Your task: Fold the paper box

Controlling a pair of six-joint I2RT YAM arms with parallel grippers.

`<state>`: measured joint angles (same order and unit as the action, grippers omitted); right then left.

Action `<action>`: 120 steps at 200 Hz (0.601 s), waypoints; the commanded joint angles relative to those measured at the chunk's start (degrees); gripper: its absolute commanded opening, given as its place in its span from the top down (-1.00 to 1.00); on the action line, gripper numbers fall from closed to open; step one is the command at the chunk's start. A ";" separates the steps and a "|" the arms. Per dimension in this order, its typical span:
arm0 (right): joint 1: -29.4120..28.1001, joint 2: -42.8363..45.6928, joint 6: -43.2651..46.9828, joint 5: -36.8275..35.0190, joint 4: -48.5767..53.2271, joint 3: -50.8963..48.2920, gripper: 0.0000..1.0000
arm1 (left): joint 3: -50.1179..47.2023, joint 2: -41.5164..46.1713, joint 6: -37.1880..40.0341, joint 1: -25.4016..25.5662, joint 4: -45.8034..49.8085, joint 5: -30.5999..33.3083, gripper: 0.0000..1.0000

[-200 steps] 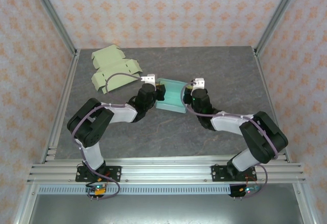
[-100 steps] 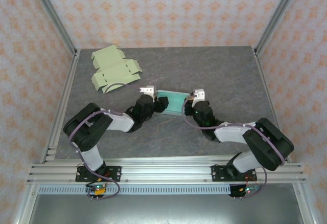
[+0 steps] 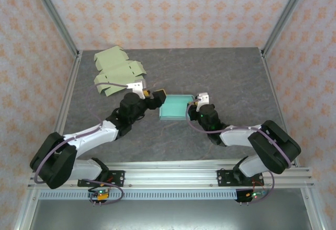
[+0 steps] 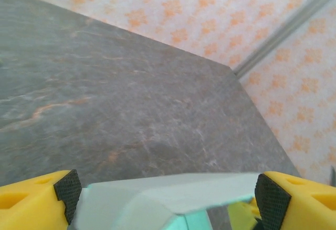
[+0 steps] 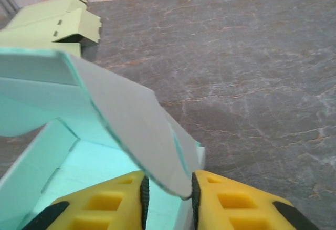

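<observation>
The teal paper box [image 3: 176, 107] lies on the grey table [image 3: 231, 72] between the two arms, its open side up. My left gripper [image 3: 160, 94] is at the box's left edge with its fingers spread wide. In the left wrist view the box's pale panel [image 4: 173, 196] spans the gap of the left gripper [image 4: 167, 193] without being pinched. My right gripper [image 3: 194, 105] is at the box's right edge. In the right wrist view a pale flap [image 5: 131, 119] stands loosely in the narrow gap of the right gripper [image 5: 168, 193], its tip against the right pad.
Two flat light-green box blanks [image 3: 116, 71] lie at the back left of the table; they appear as green blanks [image 5: 58, 22] in the right wrist view too. Metal frame posts and patterned walls bound the table on three sides.
The box came down from a raised, tilted pose and now lies flat. The left gripper opened wide and its arm rose. The right jaws loosened around the flap.
</observation>
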<state>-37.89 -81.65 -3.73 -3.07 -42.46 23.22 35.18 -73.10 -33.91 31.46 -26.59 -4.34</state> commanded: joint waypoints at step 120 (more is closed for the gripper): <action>23.60 7.50 -27.34 47.40 34.28 18.00 -0.71 | 31.76 -25.89 -21.29 -13.62 35.16 -35.13 -0.65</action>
<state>-16.27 -68.10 -21.39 29.95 -13.28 33.95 63.77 -97.62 -48.14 18.87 5.63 -34.15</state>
